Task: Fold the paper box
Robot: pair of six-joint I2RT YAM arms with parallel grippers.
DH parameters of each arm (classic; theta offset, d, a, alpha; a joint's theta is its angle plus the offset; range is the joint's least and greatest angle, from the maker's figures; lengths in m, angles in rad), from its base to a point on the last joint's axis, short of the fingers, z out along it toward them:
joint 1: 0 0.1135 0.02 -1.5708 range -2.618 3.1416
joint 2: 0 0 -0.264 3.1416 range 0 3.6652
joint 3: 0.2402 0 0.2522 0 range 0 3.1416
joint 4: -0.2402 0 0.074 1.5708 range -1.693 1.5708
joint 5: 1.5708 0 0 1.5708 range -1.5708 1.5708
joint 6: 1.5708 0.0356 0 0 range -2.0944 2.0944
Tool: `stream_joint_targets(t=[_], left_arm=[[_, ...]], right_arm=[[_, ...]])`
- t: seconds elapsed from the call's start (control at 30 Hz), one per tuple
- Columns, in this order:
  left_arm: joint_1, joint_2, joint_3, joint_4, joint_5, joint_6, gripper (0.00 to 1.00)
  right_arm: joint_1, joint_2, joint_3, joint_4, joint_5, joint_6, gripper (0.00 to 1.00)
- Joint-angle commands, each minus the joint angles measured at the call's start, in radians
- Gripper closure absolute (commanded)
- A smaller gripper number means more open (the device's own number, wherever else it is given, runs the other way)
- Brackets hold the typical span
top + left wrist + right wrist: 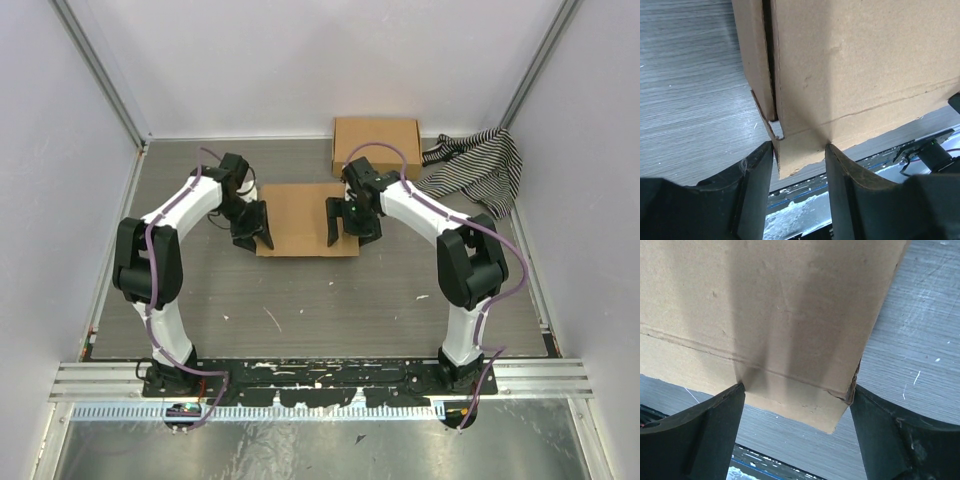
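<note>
Top external: paper box lies flat mid-table between the arms, with a gripper at each side edge, probably to work both ends together. Right gripper is spread wide astride the near-right corner, not clamped. Left gripper sits narrower around the near-left flap; can't tell if it's gripping.

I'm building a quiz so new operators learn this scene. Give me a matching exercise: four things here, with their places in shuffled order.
Things:
1 paper box
2 second cardboard box
3 striped cloth
4 left gripper

Places:
A far right corner
B middle of the scene
C at the back, just left of the striped cloth
D at the paper box's left edge

Pairs: 1-B; 2-C; 3-A; 4-D
</note>
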Motion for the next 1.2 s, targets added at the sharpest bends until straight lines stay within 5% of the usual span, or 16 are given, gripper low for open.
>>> stream_joint_targets(t=[0.0,0.93,1.17], left_arm=[[-0.008,-0.016,-0.004,0.014,0.086,-0.023,0.49],[-0.008,-0.048,-0.067,0.012,0.136,-0.020,0.51],[-0.007,-0.075,-0.107,0.078,0.072,-0.031,0.44]], right_arm=[[0.010,-0.043,-0.008,-0.002,-0.013,-0.001,0.10],[-0.036,-0.153,-0.077,-0.073,0.042,0.023,0.06],[-0.035,-0.225,-0.240,0.119,0.133,-0.020,0.07]])
